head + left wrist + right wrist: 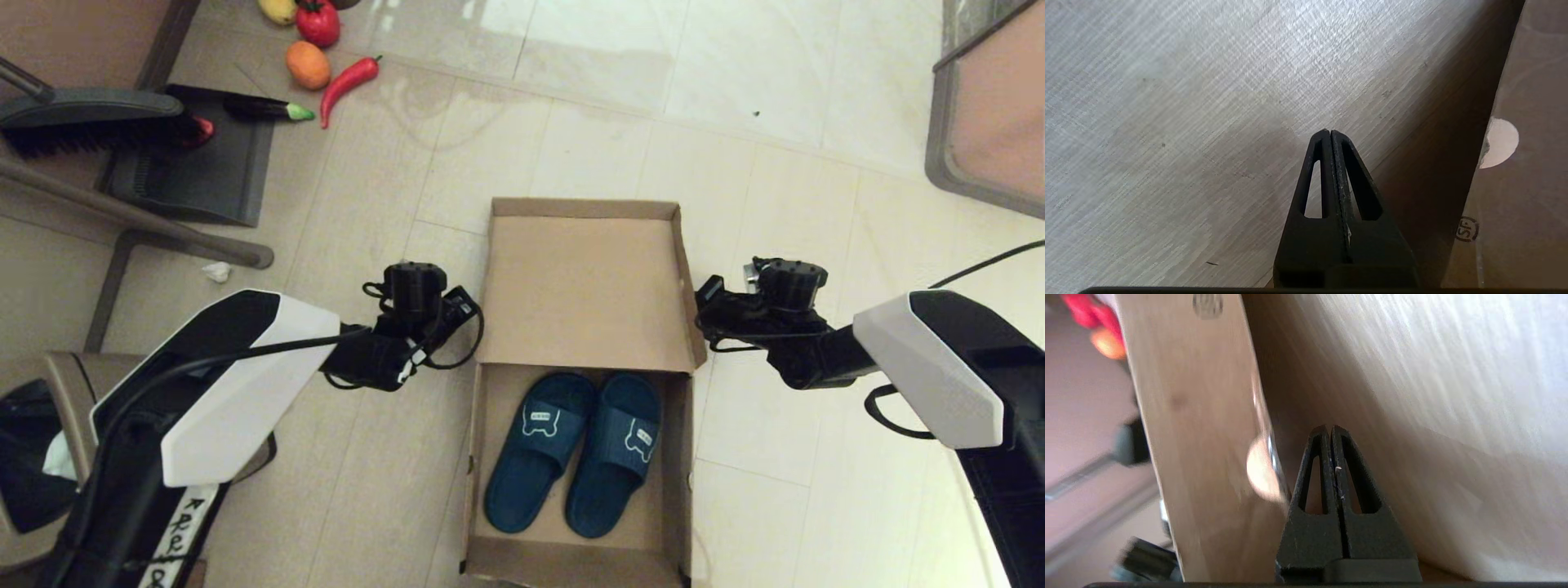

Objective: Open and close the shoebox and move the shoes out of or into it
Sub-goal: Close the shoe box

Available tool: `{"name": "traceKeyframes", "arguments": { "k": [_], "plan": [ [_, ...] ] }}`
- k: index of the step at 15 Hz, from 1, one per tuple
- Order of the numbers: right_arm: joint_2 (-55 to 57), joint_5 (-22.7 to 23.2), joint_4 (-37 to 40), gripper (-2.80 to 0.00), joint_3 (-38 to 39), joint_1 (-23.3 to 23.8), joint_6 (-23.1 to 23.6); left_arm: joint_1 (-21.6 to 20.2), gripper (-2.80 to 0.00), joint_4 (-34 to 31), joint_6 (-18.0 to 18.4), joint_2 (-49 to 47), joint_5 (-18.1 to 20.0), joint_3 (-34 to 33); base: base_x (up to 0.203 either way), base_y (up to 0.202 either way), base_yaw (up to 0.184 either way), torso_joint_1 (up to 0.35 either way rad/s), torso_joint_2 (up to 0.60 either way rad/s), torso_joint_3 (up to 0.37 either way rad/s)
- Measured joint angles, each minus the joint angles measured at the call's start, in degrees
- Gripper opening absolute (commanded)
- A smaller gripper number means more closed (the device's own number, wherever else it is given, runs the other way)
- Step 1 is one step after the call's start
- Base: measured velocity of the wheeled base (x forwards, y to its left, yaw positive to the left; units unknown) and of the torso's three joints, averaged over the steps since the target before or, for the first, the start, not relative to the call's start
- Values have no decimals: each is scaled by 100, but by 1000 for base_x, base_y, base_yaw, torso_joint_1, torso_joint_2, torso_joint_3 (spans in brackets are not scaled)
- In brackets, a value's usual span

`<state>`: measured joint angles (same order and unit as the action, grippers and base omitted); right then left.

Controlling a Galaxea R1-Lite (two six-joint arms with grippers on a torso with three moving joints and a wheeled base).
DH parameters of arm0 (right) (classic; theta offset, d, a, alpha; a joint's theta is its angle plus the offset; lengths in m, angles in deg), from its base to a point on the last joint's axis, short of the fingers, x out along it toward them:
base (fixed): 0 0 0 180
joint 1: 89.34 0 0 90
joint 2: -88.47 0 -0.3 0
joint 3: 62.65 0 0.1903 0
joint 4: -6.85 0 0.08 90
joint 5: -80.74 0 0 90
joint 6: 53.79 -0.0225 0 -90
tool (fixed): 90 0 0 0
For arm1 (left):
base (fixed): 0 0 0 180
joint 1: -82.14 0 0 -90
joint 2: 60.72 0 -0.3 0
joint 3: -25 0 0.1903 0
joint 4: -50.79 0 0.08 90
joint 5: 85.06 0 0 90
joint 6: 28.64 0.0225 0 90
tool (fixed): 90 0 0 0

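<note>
The brown cardboard shoebox (482,457) stands open on the floor, its flap lid (584,286) raised toward the far side. Two dark navy slide slippers lie side by side inside, the left shoe (535,449) and the right shoe (616,453), each strap with a white outline. My left gripper (1329,132) is shut and empty just left of the lid, over the floor, with the box's cardboard side (1527,183) beside it. My right gripper (1329,428) is shut and empty close against the lid's right edge (1200,437).
Toy vegetables lie on the floor at the far left: a red chili (349,80), an orange (308,64), a tomato (317,22). A dustpan and brush (188,155) stand at the left. A table corner (992,106) is at the far right.
</note>
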<state>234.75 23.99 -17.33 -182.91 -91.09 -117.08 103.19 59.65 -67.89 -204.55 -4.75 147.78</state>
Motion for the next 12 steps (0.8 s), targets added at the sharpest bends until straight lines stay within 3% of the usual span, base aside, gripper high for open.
{"name": "traceKeyframes", "arguments": {
  "k": [6, 12],
  "plan": [
    [26, 108, -3, -280, -188, 5, -319, 5, -280, 7, 0, -100, 0, 22, 0, 0, 0, 0, 0, 0],
    [-307, 1200, -52, -280, 124, 156, -459, 5, -280, 10, 2, -110, 7, 126, 0, 0, 0, 0, 0, 0]
  ]
}}
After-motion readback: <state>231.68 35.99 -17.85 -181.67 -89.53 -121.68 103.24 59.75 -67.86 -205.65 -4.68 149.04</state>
